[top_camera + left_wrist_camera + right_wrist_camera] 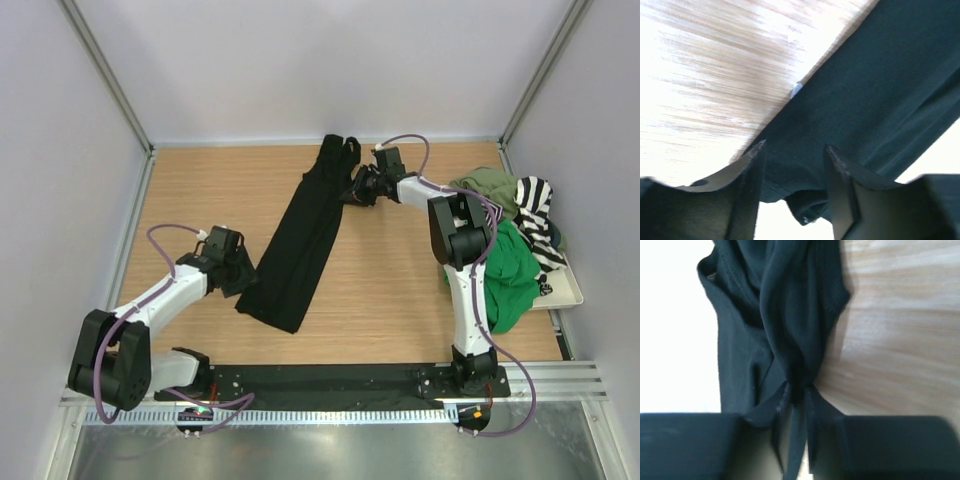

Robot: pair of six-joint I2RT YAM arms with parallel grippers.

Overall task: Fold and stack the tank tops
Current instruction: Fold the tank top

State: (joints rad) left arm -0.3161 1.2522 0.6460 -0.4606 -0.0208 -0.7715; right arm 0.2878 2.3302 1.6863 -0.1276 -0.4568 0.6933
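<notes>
The black tank top (300,235) lies stretched in a long diagonal strip on the wooden table, straps at the far end. My right gripper (358,188) is shut on its bunched strap end, and the right wrist view shows the cloth (785,315) pinched between the closed fingers (797,390). My left gripper (240,275) is open at the near left edge of the strip. In the left wrist view the hem corner (810,205) lies between the spread fingers (795,150). The green tank top (510,270), the olive one (490,185) and the striped one (535,210) lie heaped at the right.
The heap rests partly on a white tray (568,290) against the right wall. Grey walls and metal posts enclose the table on three sides. The arm bases stand on a black rail (330,380) at the near edge.
</notes>
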